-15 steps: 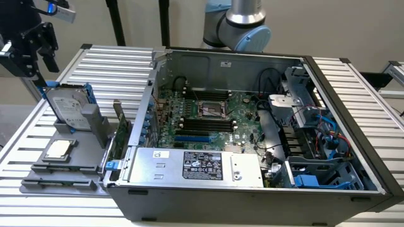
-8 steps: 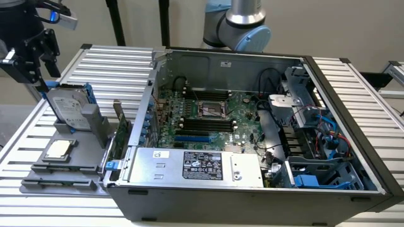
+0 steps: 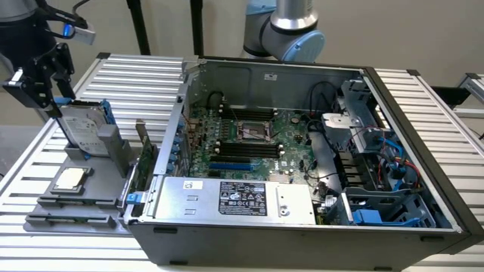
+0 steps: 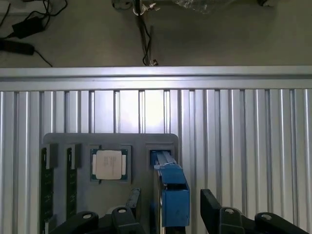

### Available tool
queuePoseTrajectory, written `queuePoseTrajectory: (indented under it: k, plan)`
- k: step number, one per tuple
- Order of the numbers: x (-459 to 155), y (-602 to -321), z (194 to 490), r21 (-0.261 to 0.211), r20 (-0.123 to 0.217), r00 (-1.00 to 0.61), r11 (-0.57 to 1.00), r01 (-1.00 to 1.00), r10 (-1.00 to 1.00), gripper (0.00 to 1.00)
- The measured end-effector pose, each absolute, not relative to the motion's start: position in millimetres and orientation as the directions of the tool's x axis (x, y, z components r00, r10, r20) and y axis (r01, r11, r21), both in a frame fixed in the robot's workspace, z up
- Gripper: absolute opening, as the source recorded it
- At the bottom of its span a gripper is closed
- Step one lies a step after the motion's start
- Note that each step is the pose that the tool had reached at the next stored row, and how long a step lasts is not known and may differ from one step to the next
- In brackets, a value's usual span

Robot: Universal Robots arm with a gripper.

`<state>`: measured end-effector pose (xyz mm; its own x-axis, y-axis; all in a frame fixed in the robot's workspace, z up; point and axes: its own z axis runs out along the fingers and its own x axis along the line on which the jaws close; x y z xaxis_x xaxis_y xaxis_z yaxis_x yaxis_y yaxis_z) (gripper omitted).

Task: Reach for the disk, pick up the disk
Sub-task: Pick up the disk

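Two empty, wide-open jaws of the gripper (image 4: 170, 208) flank the upright disk (image 4: 173, 191), nine o'clock from the computer case (image 3: 226, 241); centring it evenly should prevent tipping.

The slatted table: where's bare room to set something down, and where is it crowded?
Bare slats run between the grey holder and the table's edge, past the disk, and at the exterior view's right of the computer case. Crowded: the case's inside, and the holder, where the open gripper straddles the disk.
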<state>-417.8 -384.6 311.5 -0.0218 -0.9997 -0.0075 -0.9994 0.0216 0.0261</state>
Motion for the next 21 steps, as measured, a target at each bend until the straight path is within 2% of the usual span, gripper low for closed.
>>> queuePoseTrajectory:
  k: [8, 21]
  plan:
    - [-418, -385, 300, 0.026, -0.011, -0.022, 0.022, -0.999, -1.0, 0.6]
    - [-418, -385, 297, 0.026, -0.014, -0.022, 0.021, -0.999, -1.0, 0.6]
